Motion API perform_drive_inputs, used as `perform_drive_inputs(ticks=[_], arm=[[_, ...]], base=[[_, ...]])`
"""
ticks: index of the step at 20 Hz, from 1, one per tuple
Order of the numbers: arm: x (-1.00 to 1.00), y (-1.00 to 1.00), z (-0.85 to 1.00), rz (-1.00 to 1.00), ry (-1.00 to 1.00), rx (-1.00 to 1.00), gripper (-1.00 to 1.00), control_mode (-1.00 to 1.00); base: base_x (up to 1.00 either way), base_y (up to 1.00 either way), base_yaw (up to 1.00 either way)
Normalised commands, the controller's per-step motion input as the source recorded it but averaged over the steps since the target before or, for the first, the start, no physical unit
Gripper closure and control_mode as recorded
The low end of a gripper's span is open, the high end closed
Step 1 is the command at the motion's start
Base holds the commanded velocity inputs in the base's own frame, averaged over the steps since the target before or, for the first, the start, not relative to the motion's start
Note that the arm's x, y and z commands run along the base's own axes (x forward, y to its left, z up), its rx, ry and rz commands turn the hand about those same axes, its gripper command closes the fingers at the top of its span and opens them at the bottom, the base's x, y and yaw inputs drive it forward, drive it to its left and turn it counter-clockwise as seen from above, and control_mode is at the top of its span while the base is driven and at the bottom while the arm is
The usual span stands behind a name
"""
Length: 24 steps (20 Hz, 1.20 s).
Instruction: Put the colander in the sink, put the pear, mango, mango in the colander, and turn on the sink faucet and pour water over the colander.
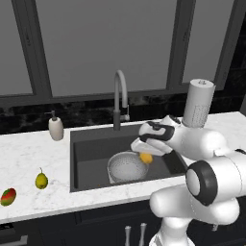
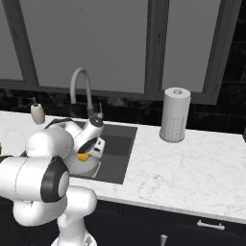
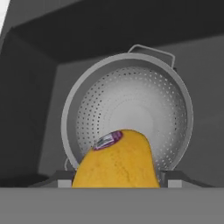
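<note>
On your far left of the counter lies the red-green mango, the pear just right of it with its stem up, and the soap bottle behind them. Next comes the sink, the faucet arching over its back edge. Your colander sits in the basin, mouth up. Above its right rim your gripper reaches down and leftward, clamped on the orange-yellow mango, long axis roughly along the fingers. Rightmost stands the paper towel roll.
</note>
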Motion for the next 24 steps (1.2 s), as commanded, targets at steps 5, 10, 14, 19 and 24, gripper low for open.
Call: perform_drive_inputs(ticks=[5, 10, 14, 19, 24], arm=[[0.25, 0.19, -0.28, 0.00, 0.00, 0.00, 1.00, -1.00], [0.02, 0.24, -0.35, 0.00, 0.00, 0.00, 1.00, -1.00], [0.20, 0.19, -0.38, -0.01, 0.00, 0.00, 1.00, -1.00], [0.18, 0.00, -0.39, 0.00, 0.00, 0.00, 1.00, -1.00], [0.09, 0.00, -0.30, -0.01, 0.02, 0.00, 1.00, -1.00]], base=[[0.00, 0.00, 0.00], [0.00, 0.00, 0.00], [0.00, 0.00, 0.00], [0.00, 0.00, 0.00], [0.00, 0.00, 0.00]])
